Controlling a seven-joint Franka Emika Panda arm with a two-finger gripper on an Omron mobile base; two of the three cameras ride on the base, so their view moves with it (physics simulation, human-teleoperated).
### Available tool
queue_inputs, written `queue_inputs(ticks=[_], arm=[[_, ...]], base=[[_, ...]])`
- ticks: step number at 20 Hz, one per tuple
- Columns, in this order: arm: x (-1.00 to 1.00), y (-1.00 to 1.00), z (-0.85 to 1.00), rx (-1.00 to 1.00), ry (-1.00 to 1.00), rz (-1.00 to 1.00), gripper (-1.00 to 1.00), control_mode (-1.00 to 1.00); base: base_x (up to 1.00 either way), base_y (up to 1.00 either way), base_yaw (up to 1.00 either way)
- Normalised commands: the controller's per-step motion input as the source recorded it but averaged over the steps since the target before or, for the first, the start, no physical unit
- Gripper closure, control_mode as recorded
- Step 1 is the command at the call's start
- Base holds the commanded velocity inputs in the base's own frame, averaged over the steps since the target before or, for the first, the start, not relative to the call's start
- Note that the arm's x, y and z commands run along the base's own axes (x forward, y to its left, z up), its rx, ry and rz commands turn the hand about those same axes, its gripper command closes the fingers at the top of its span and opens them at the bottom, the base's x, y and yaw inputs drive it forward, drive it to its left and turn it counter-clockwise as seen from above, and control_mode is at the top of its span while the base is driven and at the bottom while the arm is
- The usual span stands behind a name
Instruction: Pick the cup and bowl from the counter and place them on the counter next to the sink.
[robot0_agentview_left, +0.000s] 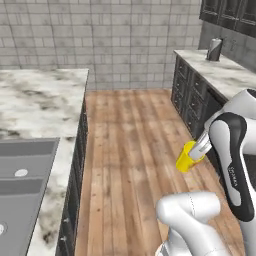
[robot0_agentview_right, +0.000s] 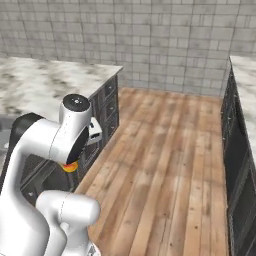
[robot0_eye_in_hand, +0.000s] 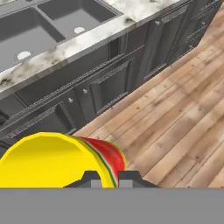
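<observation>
A grey tiled wall (robot0_agentview_left: 130, 40) closes the far end. Warm wooden plank floor (robot0_agentview_left: 135, 150) runs between two rows of dark cabinets (robot0_agentview_left: 192, 100), directly below and ahead of the tool.

- The white arm (robot0_agentview_left: 235, 150) rises from the base at about 5 o'clock in the left base view, with its elbow bent high at 3 o'clock.
- Its forearm reaches back toward 9 o'clock, down to the gripper (robot0_agentview_left: 196, 152).
- The gripper is clamped on the cup (robot0_agentview_left: 187, 158), carried in the air.
- In the hand view the two dark fingertips (robot0_eye_in_hand: 92, 178) pinch the cup's rim at 6 o'clock.
</observation>
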Motion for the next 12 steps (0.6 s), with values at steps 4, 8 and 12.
queue_inputs(ticks=[4, 8, 12], arm=[[0.00, 0.00, 0.00, 0.00, 0.00, 0.00, 1.00, 1.00], [0.00, 0.00, 0.00, 0.00, 0.00, 0.00, 1.00, 1.00], [0.00, 0.00, 0.00, 0.00, 0.00, 0.00, 1.00, 1.00]], base=[[0.69, -0.05, 0.40], [0.95, -0.24, 0.36], [1.00, -0.54, 0.26]])
